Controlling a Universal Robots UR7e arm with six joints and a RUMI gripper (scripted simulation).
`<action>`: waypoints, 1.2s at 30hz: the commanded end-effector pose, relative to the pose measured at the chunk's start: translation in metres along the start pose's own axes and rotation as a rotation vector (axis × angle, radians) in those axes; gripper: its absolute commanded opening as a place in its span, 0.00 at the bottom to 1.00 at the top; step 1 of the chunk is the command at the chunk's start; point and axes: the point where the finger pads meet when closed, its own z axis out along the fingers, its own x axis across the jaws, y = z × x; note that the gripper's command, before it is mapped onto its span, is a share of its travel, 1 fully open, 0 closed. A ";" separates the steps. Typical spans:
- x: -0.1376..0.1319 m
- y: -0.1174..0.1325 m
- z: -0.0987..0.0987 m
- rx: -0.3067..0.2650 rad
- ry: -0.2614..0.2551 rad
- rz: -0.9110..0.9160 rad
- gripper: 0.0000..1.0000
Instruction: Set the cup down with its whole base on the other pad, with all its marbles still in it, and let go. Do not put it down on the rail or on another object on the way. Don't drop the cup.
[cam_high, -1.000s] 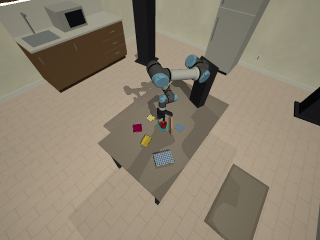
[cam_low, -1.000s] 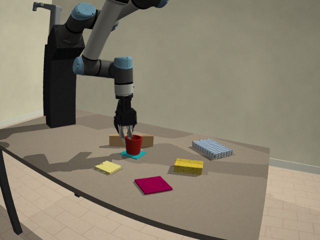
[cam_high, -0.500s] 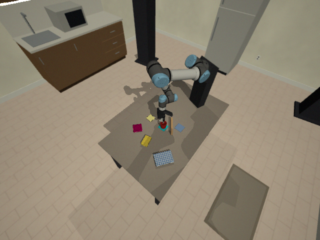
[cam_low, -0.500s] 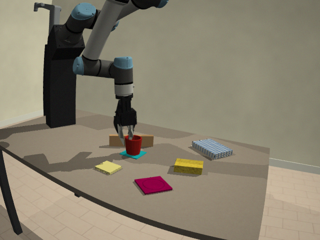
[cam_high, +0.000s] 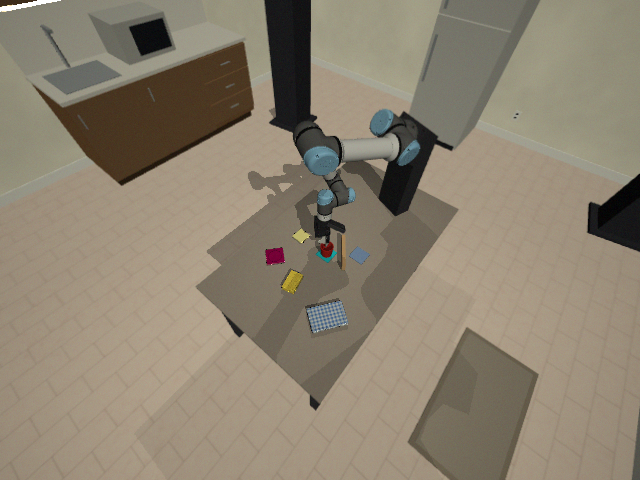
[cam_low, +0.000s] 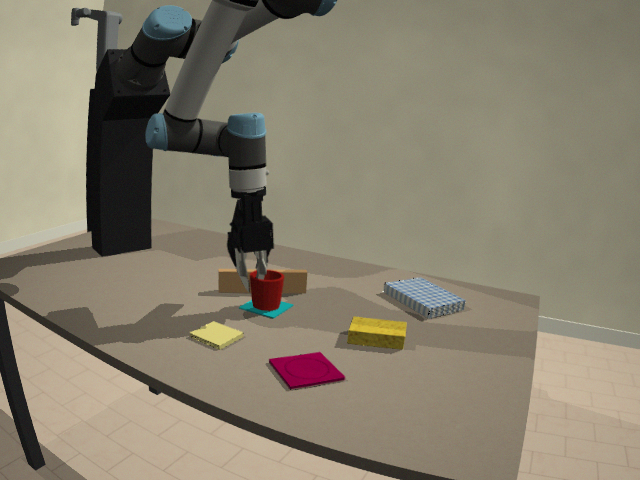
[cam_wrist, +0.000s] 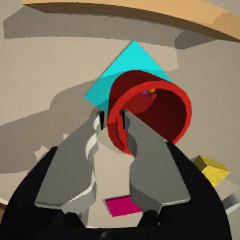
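Note:
The red cup (cam_high: 326, 249) (cam_low: 266, 289) (cam_wrist: 150, 112) stands upright on the teal pad (cam_high: 326, 256) (cam_low: 266, 307) (cam_wrist: 120, 70). Small marbles (cam_wrist: 148, 92) show inside it. My gripper (cam_high: 323, 238) (cam_low: 253, 271) (cam_wrist: 113, 111) comes straight down over the cup's near rim, with one finger inside the wall and one outside. The fingers stand a little apart, with a narrow gap to the wall, and do not clamp it. The wooden rail (cam_high: 341, 250) (cam_low: 227, 281) (cam_wrist: 125, 12) lies just behind the cup. The blue-grey pad (cam_high: 359, 254) lies on the rail's far side.
On the table are a pale yellow pad (cam_high: 300, 236) (cam_low: 216, 334), a magenta pad (cam_high: 274, 255) (cam_low: 306, 369) (cam_wrist: 122, 206), a yellow block (cam_high: 292, 281) (cam_low: 376, 332) (cam_wrist: 211, 169) and a blue checked box (cam_high: 326, 316) (cam_low: 423, 297). The arm's black pedestal stands at the table's back.

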 end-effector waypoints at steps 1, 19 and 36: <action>0.000 0.000 0.000 -0.001 0.001 0.000 0.11; 0.000 0.000 -0.021 -0.001 0.001 0.000 0.11; 0.000 0.000 -0.063 -0.001 0.001 0.000 0.11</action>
